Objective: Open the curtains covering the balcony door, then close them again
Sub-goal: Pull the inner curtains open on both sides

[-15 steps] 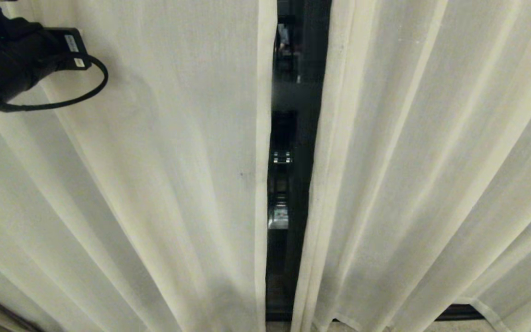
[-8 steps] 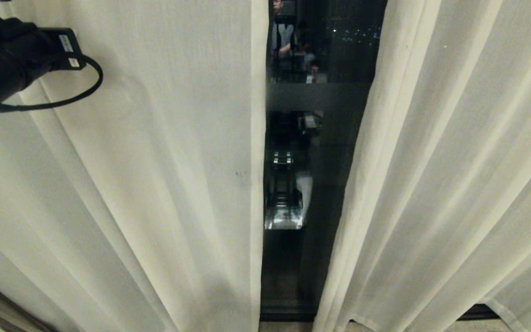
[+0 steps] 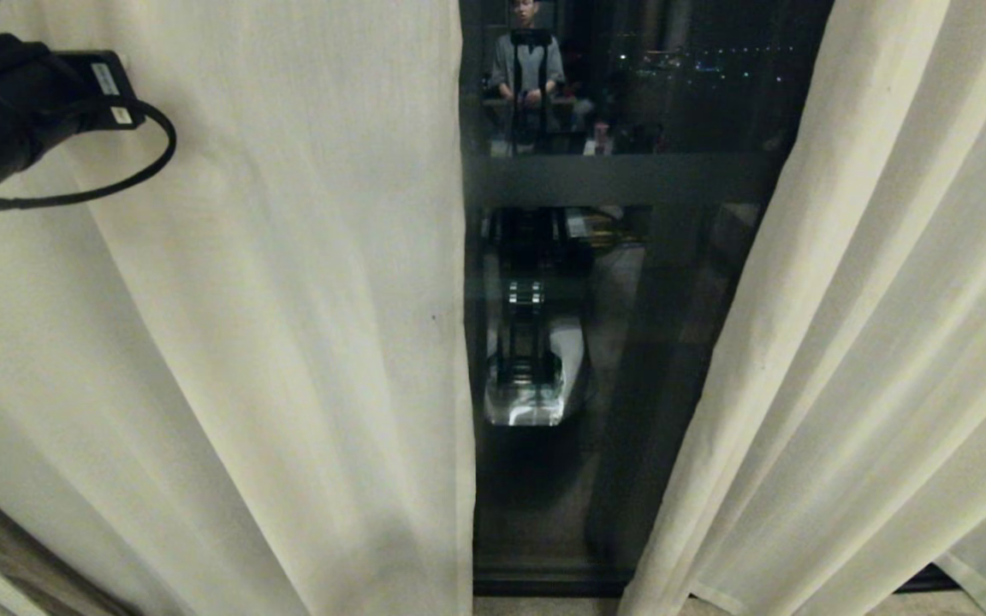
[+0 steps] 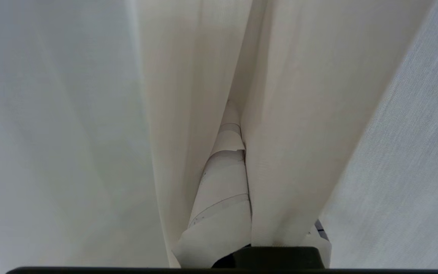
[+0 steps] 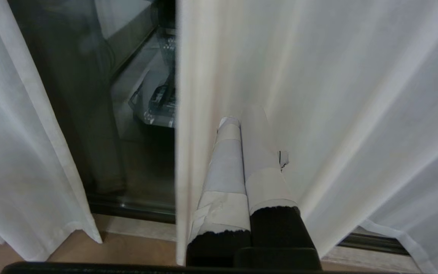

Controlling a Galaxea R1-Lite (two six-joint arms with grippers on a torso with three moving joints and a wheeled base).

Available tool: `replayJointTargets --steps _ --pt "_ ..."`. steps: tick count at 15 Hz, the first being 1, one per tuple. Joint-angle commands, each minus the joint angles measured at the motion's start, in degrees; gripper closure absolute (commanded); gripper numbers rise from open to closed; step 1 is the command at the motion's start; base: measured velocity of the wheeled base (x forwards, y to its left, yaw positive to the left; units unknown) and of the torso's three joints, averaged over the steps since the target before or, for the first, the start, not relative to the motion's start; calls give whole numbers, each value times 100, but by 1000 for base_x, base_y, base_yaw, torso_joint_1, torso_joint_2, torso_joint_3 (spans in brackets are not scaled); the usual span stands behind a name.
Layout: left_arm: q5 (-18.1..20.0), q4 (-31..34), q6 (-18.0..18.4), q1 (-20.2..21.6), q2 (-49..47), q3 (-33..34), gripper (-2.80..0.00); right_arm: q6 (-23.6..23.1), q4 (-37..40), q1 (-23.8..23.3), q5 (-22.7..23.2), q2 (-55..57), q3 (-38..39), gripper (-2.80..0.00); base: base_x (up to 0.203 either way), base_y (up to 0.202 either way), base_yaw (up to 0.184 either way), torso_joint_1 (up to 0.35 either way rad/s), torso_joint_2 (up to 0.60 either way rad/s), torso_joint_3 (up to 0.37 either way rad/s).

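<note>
Curtains (image 3: 288,342) soft, light, slippery; left tool (image 4: 238,152) pinches a pleat, right tool (image 5: 242,152) closed on a thin fold; grip edge hem.

The gap between the curtains (image 3: 288,299) has widened, baring more balcony door (image 3: 630,359)

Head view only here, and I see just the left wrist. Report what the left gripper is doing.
Observer: The left gripper is shut on a vertical fold of the curtains.
Operator: Now give me the right gripper. It's outside my view.
Observer: The right gripper is shut on a thin fold of the curtain. It points at a curtain panel, next to the exposed glass of the balcony door.
</note>
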State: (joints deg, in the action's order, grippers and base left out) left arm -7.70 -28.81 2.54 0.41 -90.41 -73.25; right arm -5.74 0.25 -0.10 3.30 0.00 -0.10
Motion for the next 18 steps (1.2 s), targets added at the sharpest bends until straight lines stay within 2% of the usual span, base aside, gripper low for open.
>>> replayJointTargets --steps 1,18 --pt "13 -20 1 40 15 4 0 -6 1 1 4 9 1 0 0 191 1 1 2 3" --pt "32 -20 -6 108 -3 50 0 -6 1 1 4 9 1 0 0 191 1 2 2 3"
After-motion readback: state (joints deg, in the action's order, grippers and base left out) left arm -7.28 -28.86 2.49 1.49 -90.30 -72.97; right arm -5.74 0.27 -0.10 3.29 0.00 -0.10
